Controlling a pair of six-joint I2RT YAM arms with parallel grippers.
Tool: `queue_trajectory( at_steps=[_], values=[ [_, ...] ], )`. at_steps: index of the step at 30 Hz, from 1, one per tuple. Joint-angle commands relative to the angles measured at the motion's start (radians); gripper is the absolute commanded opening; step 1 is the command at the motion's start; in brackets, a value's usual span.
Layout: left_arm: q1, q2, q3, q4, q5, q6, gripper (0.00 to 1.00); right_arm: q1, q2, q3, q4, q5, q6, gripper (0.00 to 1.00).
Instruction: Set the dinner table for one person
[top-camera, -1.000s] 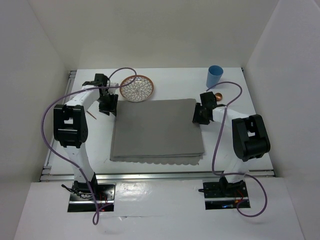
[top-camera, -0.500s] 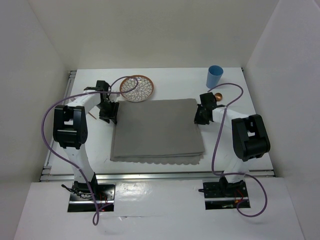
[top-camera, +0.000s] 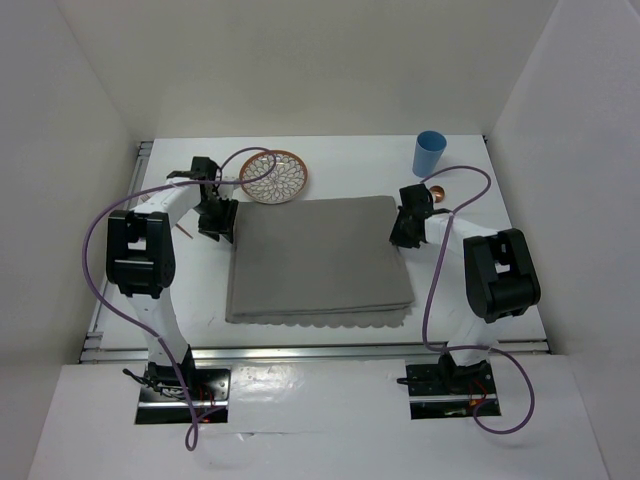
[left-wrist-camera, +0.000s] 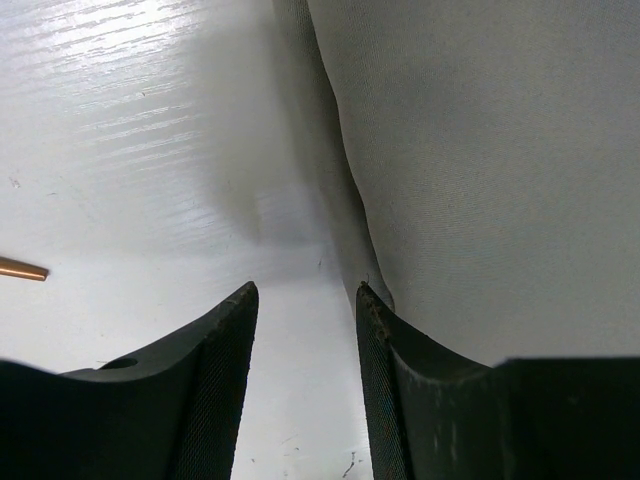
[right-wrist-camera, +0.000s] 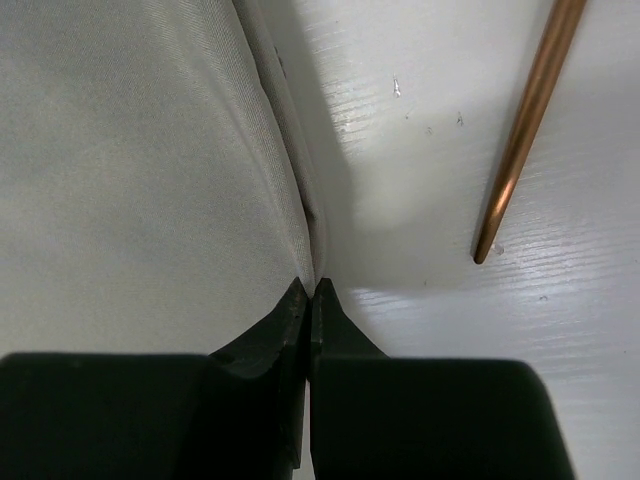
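We show the dinner table (top-camera: 360, 170), white and railed, with the placemat (top-camera: 318, 258) at its centre. The right gripper (right-wrist-camera: 310, 290) is pinched shut on the mat's right edge, and the left gripper (left-wrist-camera: 305, 295) stands half open astride its left edge. The plate (top-camera: 273, 176) and cup (top-camera: 429, 153) lie beyond, and a copper rod (right-wrist-camera: 525, 130) lies beside the right gripper.

Around your workspace, a plain white back wall (top-camera: 320, 60), a white left wall (top-camera: 50, 210) and right wall (top-camera: 585, 200) closing in like a booth, the dinner table (top-camera: 340, 158) glossy white, aluminium rails (top-camera: 320, 351) along its edges, a white ledge (top-camera: 320, 425) nearest you, soft even light.
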Motion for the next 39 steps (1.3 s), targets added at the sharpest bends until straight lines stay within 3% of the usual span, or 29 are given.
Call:
queue_trajectory(
  at_steps=[1,9,12,14,16,22,26,32,39],
  values=[
    [0.000,-0.035,0.029,0.000,0.009,0.011,0.51,-0.005,0.003,0.042,0.005,0.062,0.033,0.00],
    [0.009,-0.044,0.038,-0.009,0.009,0.011,0.51,-0.014,0.014,0.088,-0.029,0.027,0.022,0.02],
    [0.009,-0.054,0.048,-0.009,0.009,0.011,0.51,-0.014,-0.020,0.063,-0.029,0.007,0.022,0.18],
    [0.020,-0.063,0.058,-0.018,0.009,0.011,0.51,-0.014,-0.066,0.054,-0.049,0.007,0.010,0.41],
    [0.031,-0.101,0.067,-0.018,0.018,0.020,0.51,-0.014,-0.109,0.054,-0.064,0.016,-0.010,0.54],
    [0.040,-0.176,0.087,-0.037,0.027,0.039,0.51,-0.014,-0.302,0.088,-0.155,0.093,-0.074,0.65],
    [0.060,-0.211,0.068,-0.064,0.047,0.048,0.51,-0.066,-0.289,0.138,-0.187,0.100,-0.170,0.66],
    [0.133,-0.265,0.003,-0.055,0.030,0.028,0.51,-0.121,-0.068,0.282,-0.258,0.171,-0.136,0.65],
    [0.199,-0.330,-0.060,0.003,-0.022,-0.003,0.51,-0.121,-0.103,0.201,-0.071,0.016,-0.188,0.64]
  ],
)
